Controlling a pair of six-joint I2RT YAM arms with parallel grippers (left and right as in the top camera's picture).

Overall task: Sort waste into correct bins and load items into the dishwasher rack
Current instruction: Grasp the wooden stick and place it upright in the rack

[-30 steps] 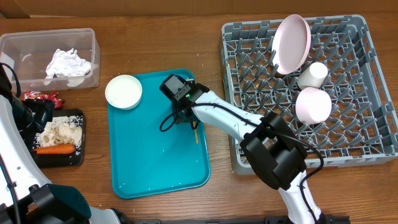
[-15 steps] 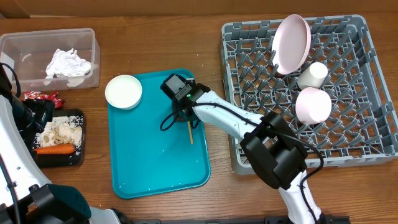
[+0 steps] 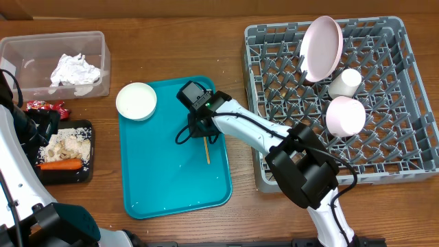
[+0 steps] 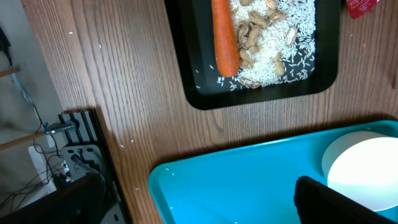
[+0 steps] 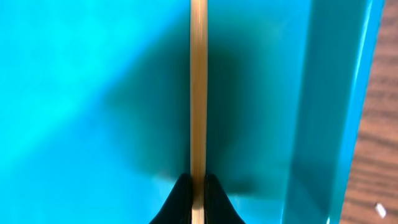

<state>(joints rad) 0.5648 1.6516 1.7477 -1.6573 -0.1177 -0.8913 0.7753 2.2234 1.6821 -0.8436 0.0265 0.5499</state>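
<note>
My right gripper (image 3: 204,135) is shut on the thin wooden chopstick (image 3: 207,151) over the teal tray (image 3: 164,185). In the right wrist view the chopstick (image 5: 198,93) runs straight out from between the closed fingertips (image 5: 181,198). My left gripper (image 4: 193,205) is open and empty on the left, near the black tray. The black tray (image 4: 199,93) holds the carrot (image 4: 225,34) and beige scraps (image 4: 273,37). The grey rack (image 3: 411,158) holds a pink plate (image 3: 322,48), a white cup (image 3: 345,82) and a pink bowl (image 3: 345,115).
A clear tub (image 3: 27,48) at the back left holds crumpled white tissue (image 3: 75,70). A red wrapper (image 3: 46,106) lies between the tub and the black tray (image 3: 68,177). The white bowl (image 3: 136,101) sits on the teal tray's back left corner.
The right gripper has closed on the chopstick, which has shifted a little to the left. The left arm has not moved.
</note>
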